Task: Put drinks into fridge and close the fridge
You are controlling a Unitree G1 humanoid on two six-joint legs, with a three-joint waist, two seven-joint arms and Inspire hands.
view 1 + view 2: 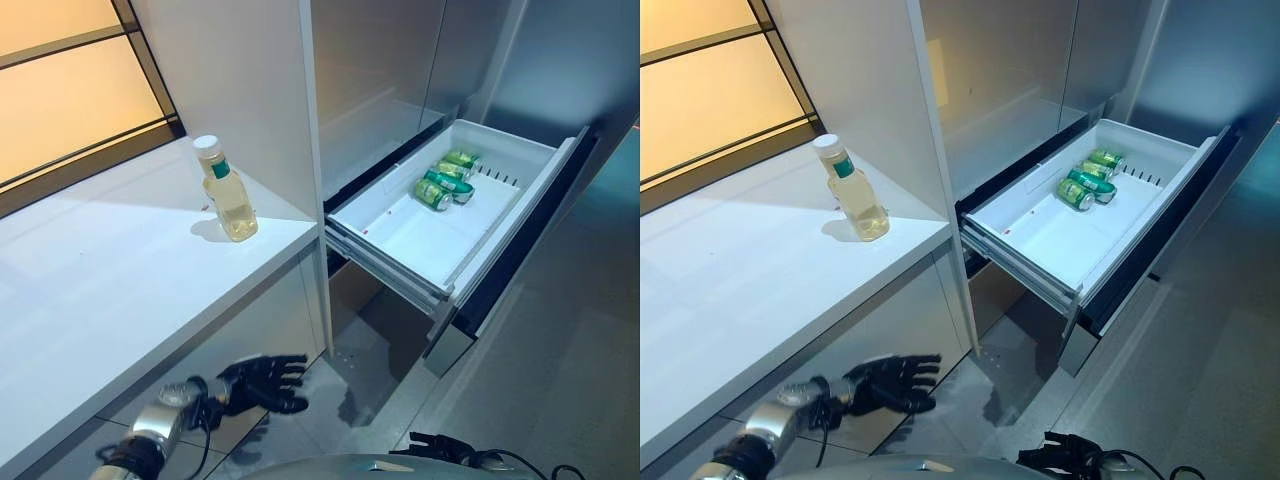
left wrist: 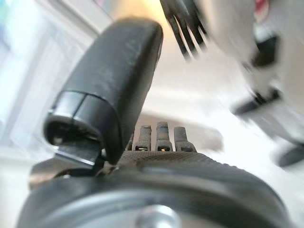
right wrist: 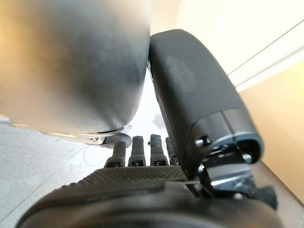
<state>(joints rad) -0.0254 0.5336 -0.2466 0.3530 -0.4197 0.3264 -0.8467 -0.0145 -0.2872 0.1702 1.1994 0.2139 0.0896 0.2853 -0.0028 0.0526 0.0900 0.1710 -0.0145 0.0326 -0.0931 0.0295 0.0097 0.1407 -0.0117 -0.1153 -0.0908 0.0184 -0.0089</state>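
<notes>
A bottle of pale yellow drink [image 1: 230,195] with a white cap stands upright on the white counter [image 1: 120,290], near its right end. Green cans [image 1: 447,178] lie at the back of the open white fridge drawer [image 1: 420,240], which is pulled out to the right of the counter. My left hand [image 1: 255,380] is open with fingers spread and empty, low below the counter's front edge; it also shows in its wrist view [image 2: 161,137]. My right hand [image 1: 1065,455] is low at the bottom edge, and its wrist view shows straight fingers [image 3: 142,147] holding nothing.
A tall white panel [image 1: 250,90] stands between the counter and the fridge. The fridge's grey upper doors [image 1: 380,60] are shut above the drawer. The drawer's dark front [image 1: 520,240] juts out over the grey floor [image 1: 560,380].
</notes>
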